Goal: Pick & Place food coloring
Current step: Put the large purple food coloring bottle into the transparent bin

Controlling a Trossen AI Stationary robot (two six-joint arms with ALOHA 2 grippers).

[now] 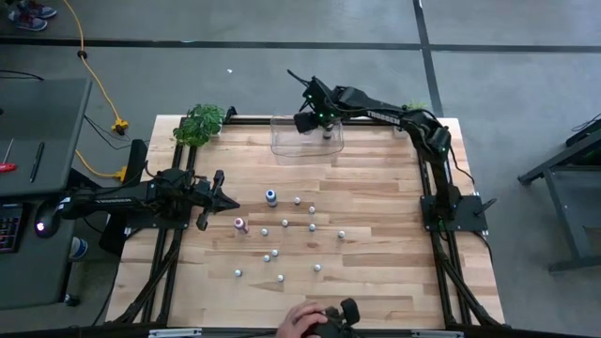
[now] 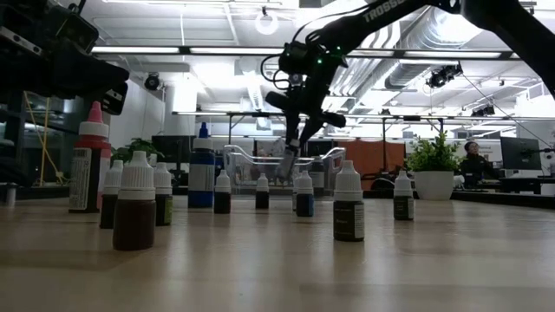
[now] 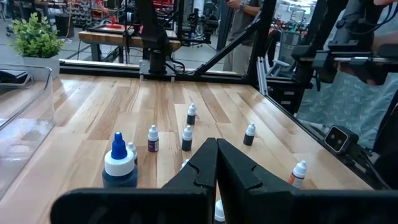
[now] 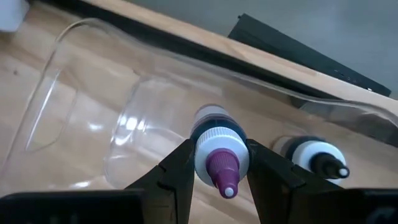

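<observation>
Food coloring bottles stand scattered on the wooden table: a blue-capped one [image 1: 271,197] [image 3: 119,165], a pink-capped one [image 1: 239,224] and several small whitish ones [image 1: 285,222] [image 2: 348,204]. My right gripper [image 1: 324,127] [image 4: 222,165] hangs over the clear bin [image 1: 307,134] at the far edge, shut on a purple-tipped bottle [image 4: 217,149]. A second bottle with a dark tip [image 4: 311,155] lies inside the bin. My left gripper [image 1: 221,192] [image 3: 216,165] is shut and hovers left of the standing bottles. My right gripper pinches the purple-tipped bottle by its white cap [image 4: 214,146] between its two fingers [image 4: 180,168]. The fingers come from above, pointing down into the bin. The bottle stays upright, tip up, body below the fingers; whether its base touches the bin floor I cannot tell.
A small green plant [image 1: 199,122] sits at the table's far left corner. At the near edge a person's hand [image 1: 302,321] holds a dark device. Bare wood lies between the bin and the bottle group.
</observation>
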